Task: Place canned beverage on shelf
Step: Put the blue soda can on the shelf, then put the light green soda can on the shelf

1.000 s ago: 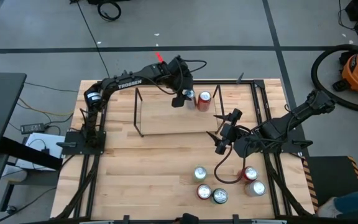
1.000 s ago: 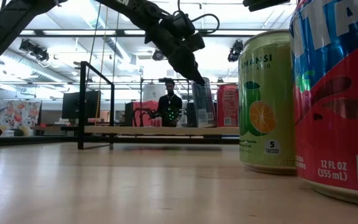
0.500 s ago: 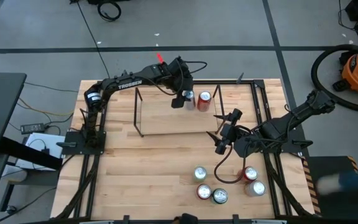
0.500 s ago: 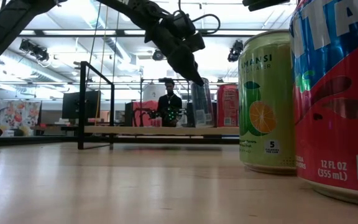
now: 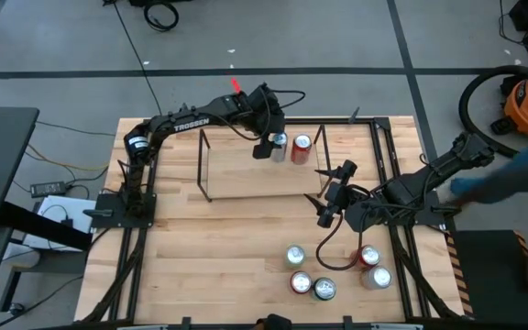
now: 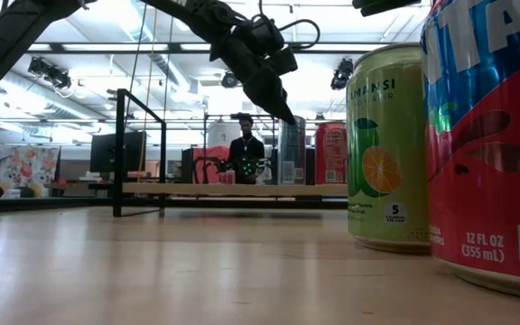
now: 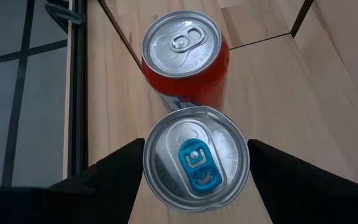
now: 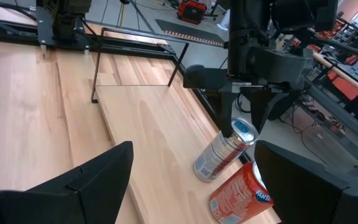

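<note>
Cans are showing in two groups in the high view: a silver can and a red can are standing side by side on the far right part of the shelf, while five more cans are clustering on the near right part of the table. The left gripper is hanging right over the silver can, its arm reaching in from the far left. The right gripper is waiting above the table near the shelf's right end, holding nothing.

Seen level from the low view, the shelf is lying across the middle distance with the silver can and the red can upright on its deck. The left gripper is slanting down to the silver can's top. A green can and a big red can are filling the near right. A person is standing in the room far behind.

Through the left wrist view, the silver can is sitting between the left gripper's fingers, which are standing apart with narrow gaps on both sides, so the can is not clamped. The red can is just beyond it, almost touching.

From the right wrist view, the right gripper's fingers are standing apart around nothing, and the silver can and the red can are showing under the left gripper
</note>
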`<state>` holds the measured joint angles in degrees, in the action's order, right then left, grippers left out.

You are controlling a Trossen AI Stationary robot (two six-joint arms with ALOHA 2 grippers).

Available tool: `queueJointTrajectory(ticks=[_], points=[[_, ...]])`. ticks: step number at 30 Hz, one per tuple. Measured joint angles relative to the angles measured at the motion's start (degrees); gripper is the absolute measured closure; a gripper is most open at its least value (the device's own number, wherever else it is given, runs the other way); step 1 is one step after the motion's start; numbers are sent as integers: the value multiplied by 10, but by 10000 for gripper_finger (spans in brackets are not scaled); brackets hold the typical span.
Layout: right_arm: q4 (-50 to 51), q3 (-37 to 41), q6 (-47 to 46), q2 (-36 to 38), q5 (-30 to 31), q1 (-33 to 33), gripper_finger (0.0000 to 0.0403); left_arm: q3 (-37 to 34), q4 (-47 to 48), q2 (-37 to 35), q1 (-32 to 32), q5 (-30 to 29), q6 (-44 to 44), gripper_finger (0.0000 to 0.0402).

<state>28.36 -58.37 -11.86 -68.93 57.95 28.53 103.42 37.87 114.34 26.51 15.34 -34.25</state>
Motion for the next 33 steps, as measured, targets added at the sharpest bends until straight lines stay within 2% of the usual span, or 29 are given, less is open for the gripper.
queueJointTrajectory(ticks=[14, 33], points=[[-1, 0, 0, 0, -5, 0, 56, 0, 4, 0, -11, -38, 15, 106], [-5, 0, 0, 0, -7, 0, 56, 0, 8, -7, -23, -65, 31, 45]])
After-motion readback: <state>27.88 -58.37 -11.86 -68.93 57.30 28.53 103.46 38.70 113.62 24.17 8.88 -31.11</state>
